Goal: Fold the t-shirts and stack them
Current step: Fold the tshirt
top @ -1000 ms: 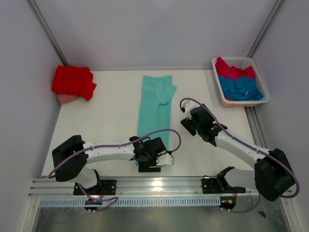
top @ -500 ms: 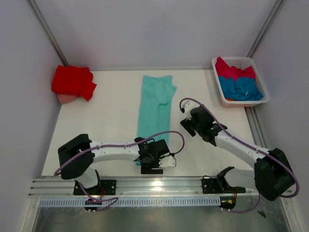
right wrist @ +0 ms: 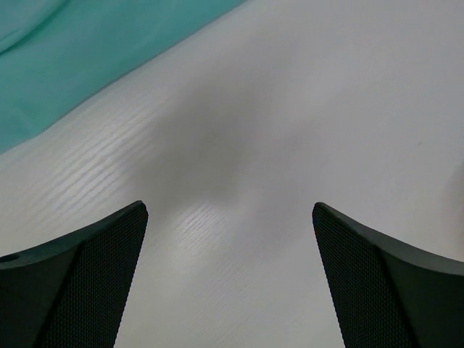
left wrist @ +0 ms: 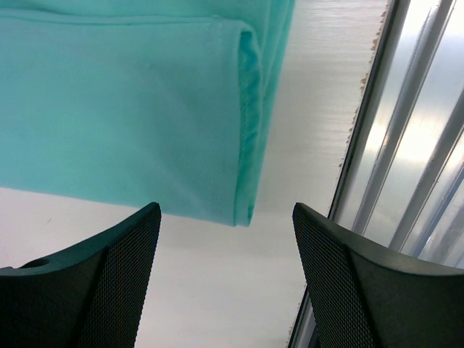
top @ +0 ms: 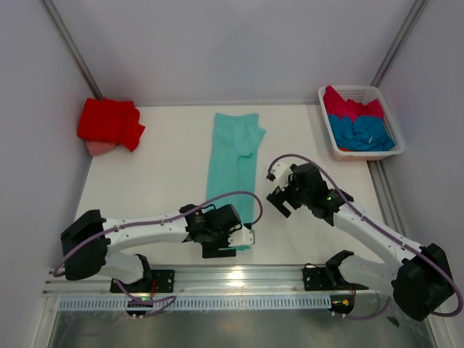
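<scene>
Mint-teal cloth runs down the middle of the table (top: 159, 181): one t-shirt (top: 233, 163), folded lengthwise into a long narrow strip, reaching from the far edge almost to the near edge. A sleeve sticks out on its right side near the far end.

My left arm (top: 145, 230) reaches across from the near left corner to the strip's near end. In the left wrist view the left fingers (left wrist: 109, 275) stand apart with nothing between them. The folded near corner of the shirt (left wrist: 123, 109) lies just ahead of the gap, its hem doubled over. The metal rail (left wrist: 420, 145) along the near edge of the table runs down the right of that view.

My right arm (top: 370, 228) comes in from the near right corner. The right fingers (right wrist: 80, 283) are spread wide over bare table, gripping nothing, just beside the right edge of the mint-teal shirt (right wrist: 87, 58), which shows in the upper left of the right wrist view.

In the far left corner sits a bright red t-shirt (top: 109, 122), bunched rather than flat, with something pale pink (top: 100, 147) peeking from under it; I cannot tell what it is.

At the far right corner a white slatted basket (top: 362, 154) holds a crimson-pink t-shirt (top: 351, 107) at its far end and a blue t-shirt (top: 362, 133) at its near end, both crumpled.
</scene>
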